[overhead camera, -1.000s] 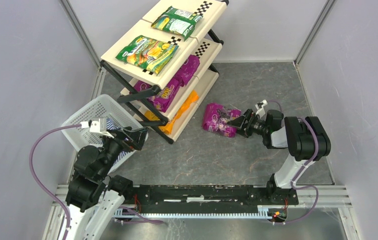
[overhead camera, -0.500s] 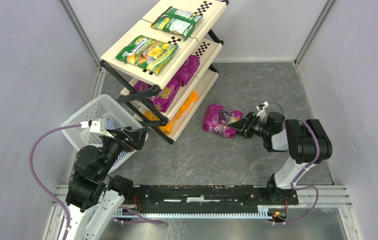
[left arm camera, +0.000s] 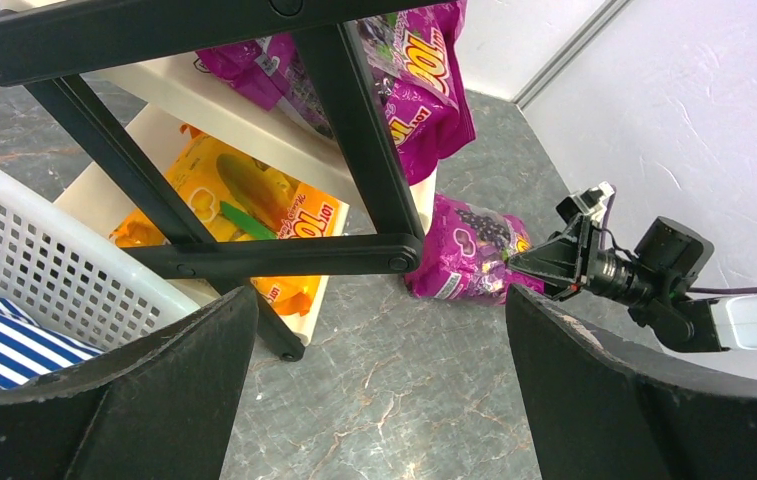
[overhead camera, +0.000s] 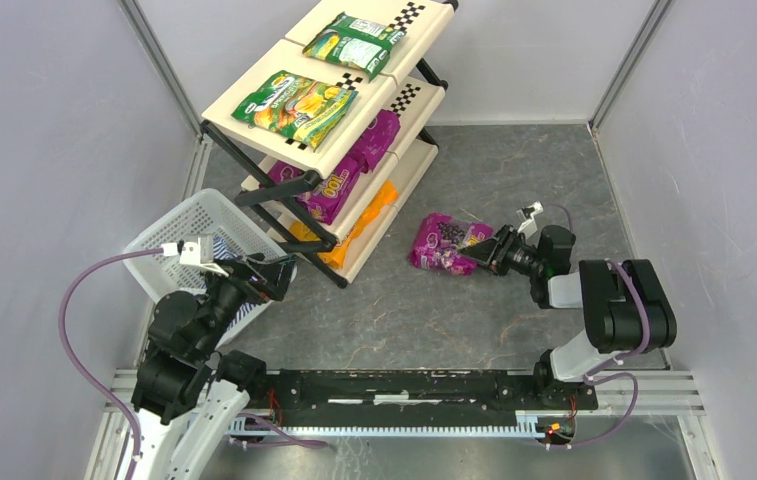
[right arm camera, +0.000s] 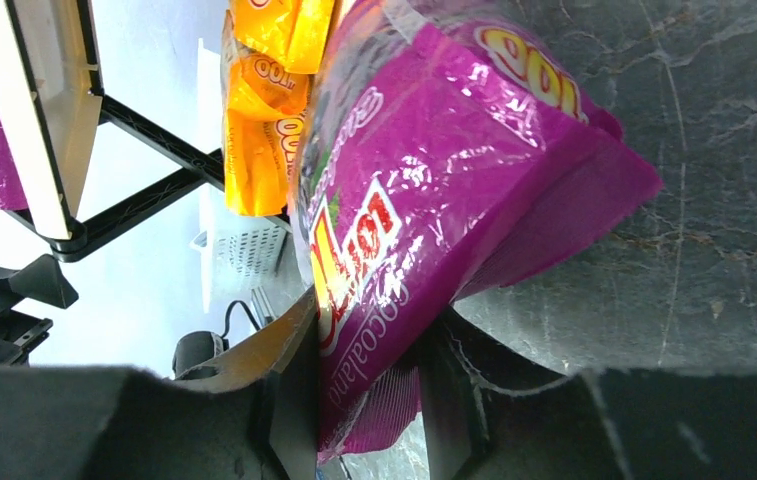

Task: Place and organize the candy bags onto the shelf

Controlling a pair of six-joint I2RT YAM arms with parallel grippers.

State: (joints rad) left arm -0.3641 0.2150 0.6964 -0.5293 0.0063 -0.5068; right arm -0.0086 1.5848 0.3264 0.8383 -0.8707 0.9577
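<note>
Closure of the right claw [overhead camera: 486, 252] is the change: released a second ago, it now clenches the right edge of the purple candy bag [overhead camera: 442, 243]. The bag lies on the bench [overhead camera: 514, 165], just right of the shelf [overhead camera: 226, 101], and has shifted slightly right. The left claw [overhead camera: 272, 276] stays released beside the white basket [overhead camera: 169, 228].

A grey, marble-veined worktop [overhead camera: 514, 160] forms the base of a small booth. Plain pale grey-lilac panels close it in: the left wall [overhead camera: 54, 120], the back wall [overhead camera: 524, 50] and the right wall [overhead camera: 724, 130], which meet at slim aluminium corner posts [overhead camera: 161, 65]. An aluminium rail [overhead camera: 674, 388] runs along the near edge. The light is soft and even, with no hard shadows.
</note>
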